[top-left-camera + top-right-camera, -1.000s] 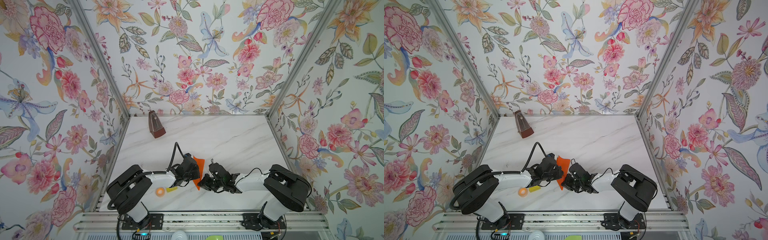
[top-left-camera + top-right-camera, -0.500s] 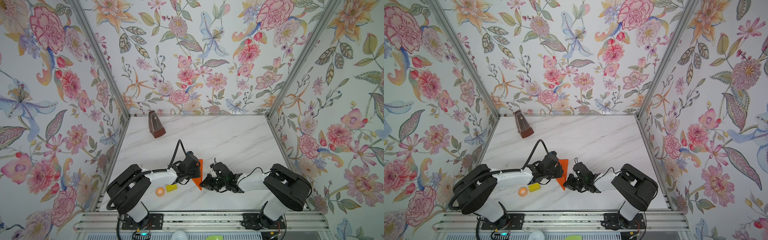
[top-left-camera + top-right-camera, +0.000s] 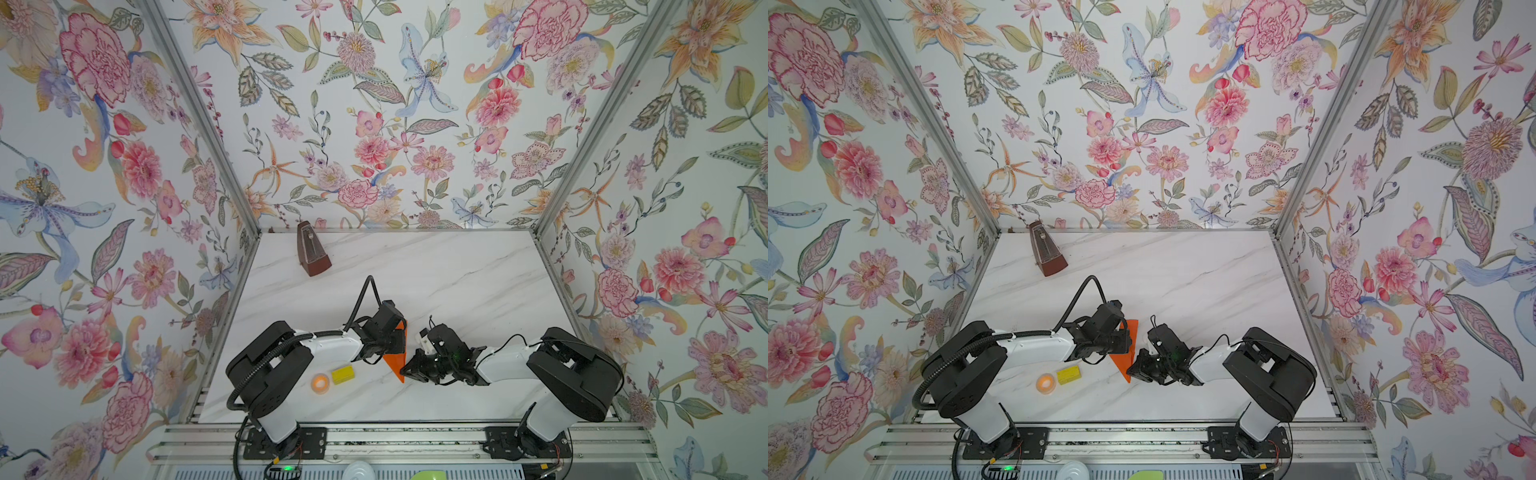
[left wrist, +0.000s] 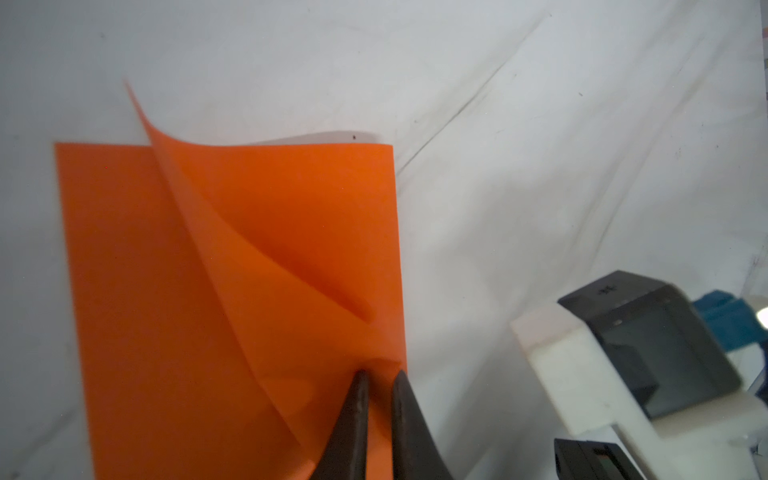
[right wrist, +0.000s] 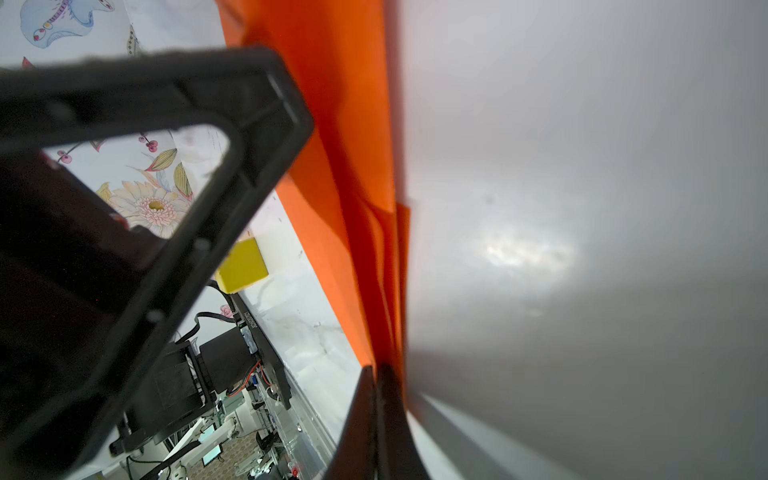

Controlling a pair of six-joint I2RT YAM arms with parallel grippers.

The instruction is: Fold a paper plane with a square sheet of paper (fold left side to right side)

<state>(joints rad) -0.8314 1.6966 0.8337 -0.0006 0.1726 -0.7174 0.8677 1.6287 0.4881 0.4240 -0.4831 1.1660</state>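
left hand (image 4: 380,374): I'm holding it just barely parted at the edge of the orange sheet (image 4: 145,291)
right hand (image 5: 376,368): I'm pinching the sheet's pointy end tight

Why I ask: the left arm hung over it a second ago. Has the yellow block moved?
No. The block lies just right of the tape ring as before, equally far from the front edge of the table.

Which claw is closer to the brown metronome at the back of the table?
Left. The left claw is on the orange paper farther back, toward the metronome; the right claw grips the paper's near tip, closer to the front.
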